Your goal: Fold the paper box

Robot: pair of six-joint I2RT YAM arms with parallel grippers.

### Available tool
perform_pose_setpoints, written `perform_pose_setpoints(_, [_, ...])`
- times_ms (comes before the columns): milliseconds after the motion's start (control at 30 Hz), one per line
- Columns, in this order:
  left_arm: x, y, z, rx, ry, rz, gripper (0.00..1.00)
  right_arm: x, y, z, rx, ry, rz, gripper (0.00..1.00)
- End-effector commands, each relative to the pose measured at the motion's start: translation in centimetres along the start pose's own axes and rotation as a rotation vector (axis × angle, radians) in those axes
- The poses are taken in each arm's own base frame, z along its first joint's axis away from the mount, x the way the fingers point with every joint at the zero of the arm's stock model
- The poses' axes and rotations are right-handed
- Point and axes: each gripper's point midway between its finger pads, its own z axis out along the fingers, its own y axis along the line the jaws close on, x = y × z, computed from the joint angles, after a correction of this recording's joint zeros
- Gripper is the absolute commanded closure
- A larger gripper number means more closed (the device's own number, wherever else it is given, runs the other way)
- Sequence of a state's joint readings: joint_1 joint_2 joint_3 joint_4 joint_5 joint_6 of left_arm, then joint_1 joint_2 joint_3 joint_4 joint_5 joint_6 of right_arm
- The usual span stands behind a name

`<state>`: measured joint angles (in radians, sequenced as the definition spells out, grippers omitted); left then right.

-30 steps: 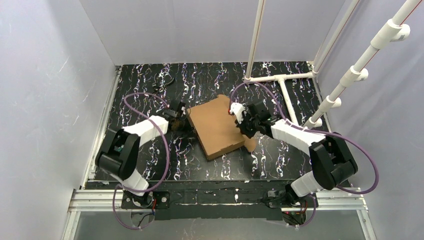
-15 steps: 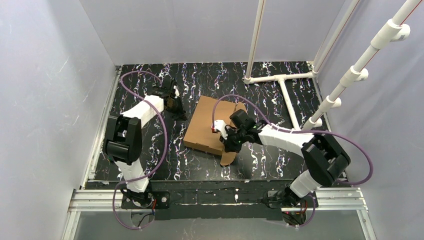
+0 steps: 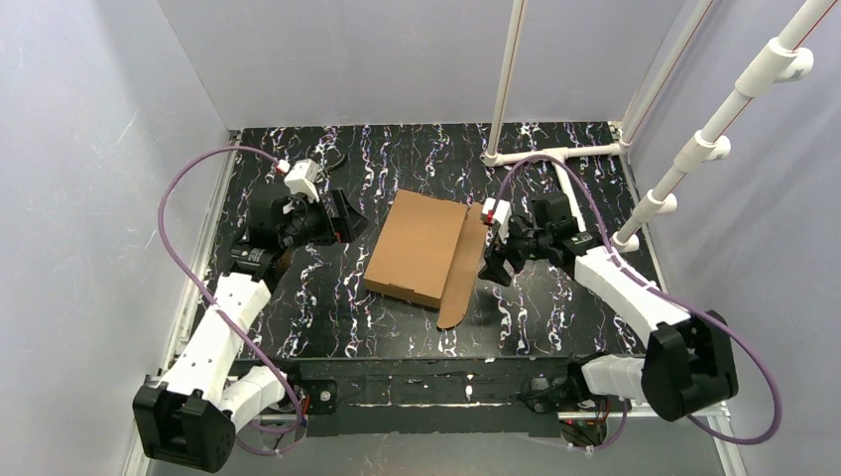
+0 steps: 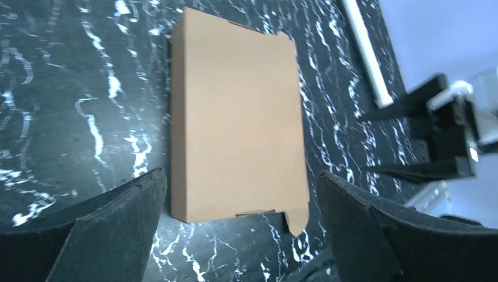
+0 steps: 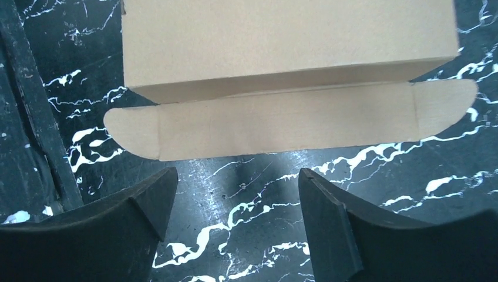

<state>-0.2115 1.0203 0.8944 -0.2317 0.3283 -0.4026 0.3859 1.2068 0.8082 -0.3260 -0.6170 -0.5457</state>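
The paper box (image 3: 417, 248) lies shut and flat on the black marbled table, its lid down. One long brown flap (image 3: 459, 283) with rounded ends sticks out flat along its right side. My left gripper (image 3: 342, 218) hovers to the left of the box, open and holding nothing. The left wrist view looks down on the box (image 4: 238, 111) past the left gripper (image 4: 241, 176). My right gripper (image 3: 493, 260) stands open just right of the flap, apart from it. In the right wrist view the flap (image 5: 288, 123) lies beyond the right gripper (image 5: 236, 173), with the box (image 5: 288, 41) behind.
A white pipe frame (image 3: 555, 157) lies on the table at the back right, with slanted white pipes (image 3: 714, 129) rising over the right side. Pale walls close in the table on three sides. A metal rail (image 3: 426, 392) runs along the near edge.
Both grippers have opened and drawn back from the box. The left arm swung away to the left and the right arm pulled off to the right. The box has turned and slid a little left.
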Motion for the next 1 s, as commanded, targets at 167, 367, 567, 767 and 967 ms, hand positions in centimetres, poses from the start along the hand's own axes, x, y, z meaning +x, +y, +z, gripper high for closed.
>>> perform_pose_setpoints(167, [1.9, -2.9, 2.0, 0.284, 0.058, 0.102, 0.02, -0.8, -7.3, 3.3, 0.079, 0.028, 0.135, 0.08])
perform_pose_setpoints(367, [4.8, 1.5, 5.7, 0.129, 0.213, 0.077, 0.02, 3.6, -13.8, 5.6, 0.31, 0.143, 0.341, 0.12])
perform_pose_setpoints(567, [5.9, 2.6, 6.6, 0.087, 0.271, 0.043, 0.03, 5.6, -15.3, 7.6, 0.338, 0.154, 0.492, 0.17])
perform_pose_setpoints(767, [6.9, 2.5, 7.2, 0.096, 0.323, 0.031, 0.03, 5.1, -17.1, 9.1, 0.347, 0.079, 0.551, 0.18])
perform_pose_setpoints(967, [7.9, 3.1, 7.7, 0.061, 0.358, 0.039, 0.03, 5.1, -18.0, 10.5, 0.335, 0.044, 0.589, 0.22])
